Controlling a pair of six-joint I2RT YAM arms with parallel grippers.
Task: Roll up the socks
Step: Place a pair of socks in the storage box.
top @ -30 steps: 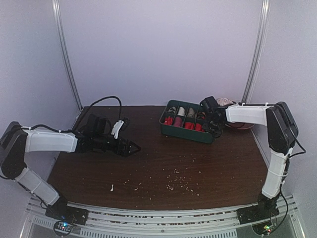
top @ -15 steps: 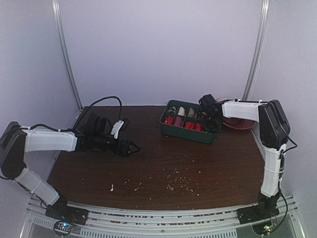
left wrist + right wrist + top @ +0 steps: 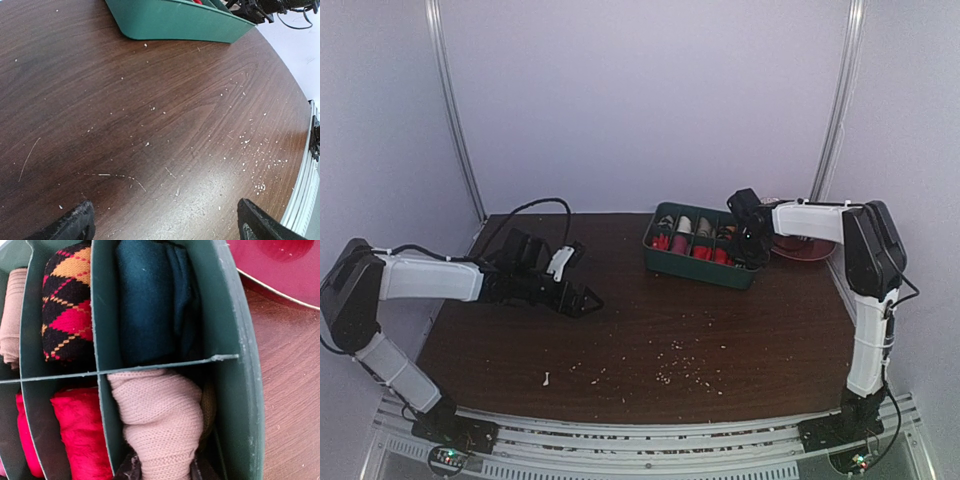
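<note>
Between the right fingers [image 3: 131, 471], the beige sock [image 3: 160, 420] fills a compartment [image 3: 235, 405]

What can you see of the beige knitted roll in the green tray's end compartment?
The beige ribbed-knit fabric roll is a soft, plump bundle wrapped on itself, filling the end compartment of the green plastic divided tray and pressing its dividers. A dark teal folded sock lies in the neighbouring compartment across a thin divider. The right tool shows dark tips either side of the roll's near end; whether they grip it cannot be told.
</note>
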